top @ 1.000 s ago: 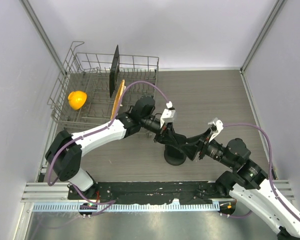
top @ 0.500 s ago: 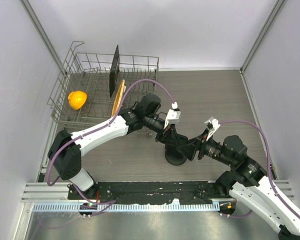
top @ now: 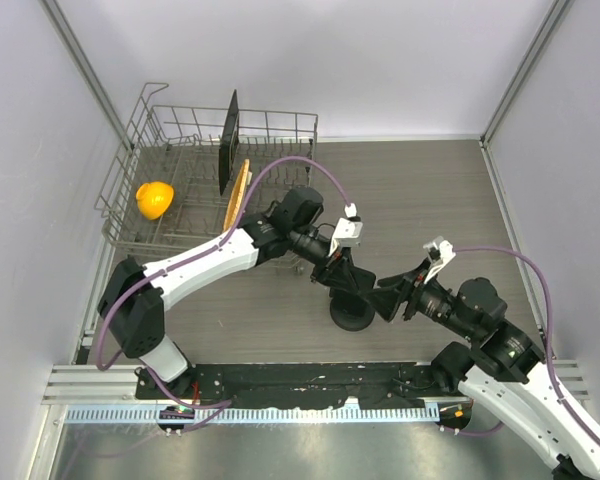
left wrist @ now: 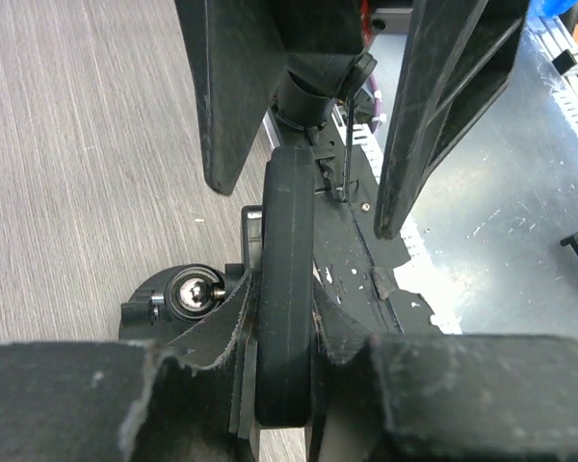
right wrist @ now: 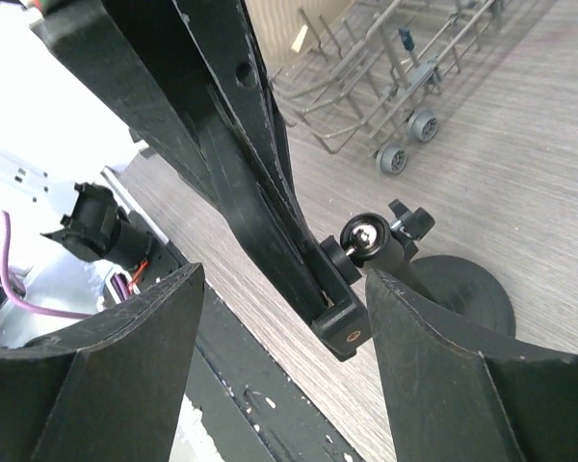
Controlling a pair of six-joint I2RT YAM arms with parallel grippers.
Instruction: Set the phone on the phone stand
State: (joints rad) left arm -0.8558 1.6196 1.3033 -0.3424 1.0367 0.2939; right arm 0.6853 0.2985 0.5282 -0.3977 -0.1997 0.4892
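The phone (left wrist: pixel 285 318) stands edge-on in the cradle at the top of the phone stand (top: pixel 350 315), directly above the stand's round disc base and beside its ball joint and knob. The left gripper (top: pixel 343 272) reaches the stand from the dish-rack side. Its jaws are clenched on the phone, one finger against each flat face. Over the last half second this arm has hardly shifted.

The right gripper (top: pixel 387 296) is on the opposite side of the stand with its jaws spread wide and holding nothing. Half a second ago its fingers were close against the stand's upright. Now the right arm has drawn back a little, and its fingertips are only near the stand. The stand has not moved on the bench (top: pixel 440 200). The wire dish rack (top: pixel 280 130) is well beyond the stand, towards the far left corner.
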